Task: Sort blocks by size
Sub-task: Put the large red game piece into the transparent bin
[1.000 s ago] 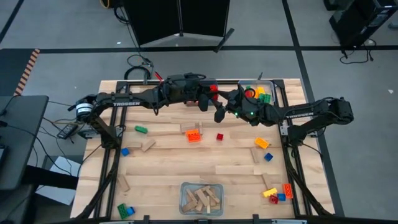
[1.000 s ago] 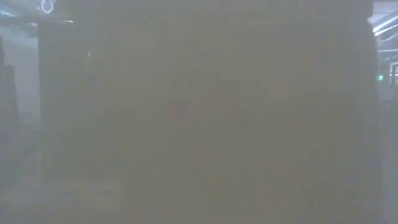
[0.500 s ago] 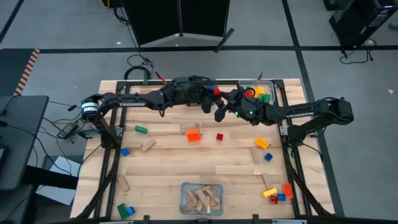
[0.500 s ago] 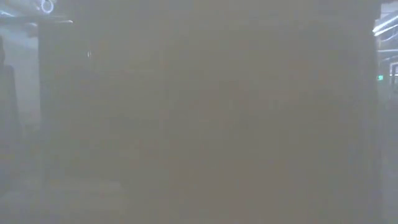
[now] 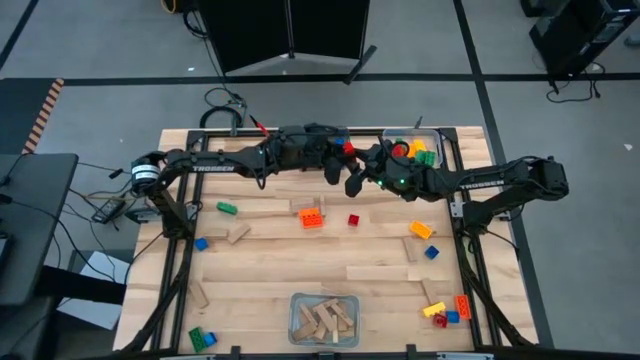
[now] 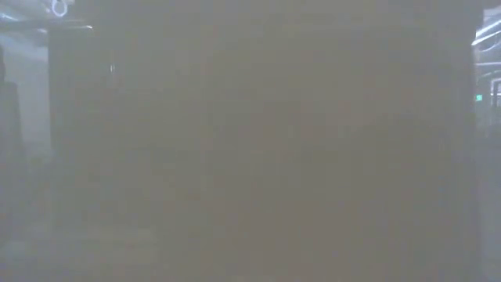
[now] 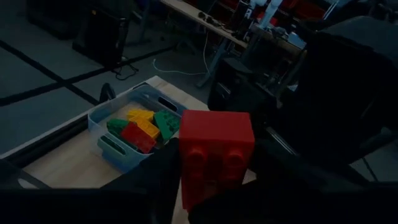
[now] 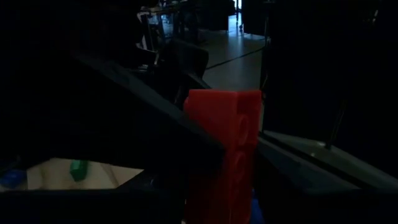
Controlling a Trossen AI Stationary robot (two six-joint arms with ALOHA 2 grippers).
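We judged the red studded brick (image 7: 216, 154) to be light, rigid and a little slick, best pinched across its flat side walls. It hung above the table's (image 5: 270, 262) far edge, just beside the bin of coloured bricks (image 7: 138, 126), between both arms. The right gripper (image 8: 225, 186) fingers clamped it; whether the left gripper (image 7: 214, 186) fingers held or released it, we could not tell.
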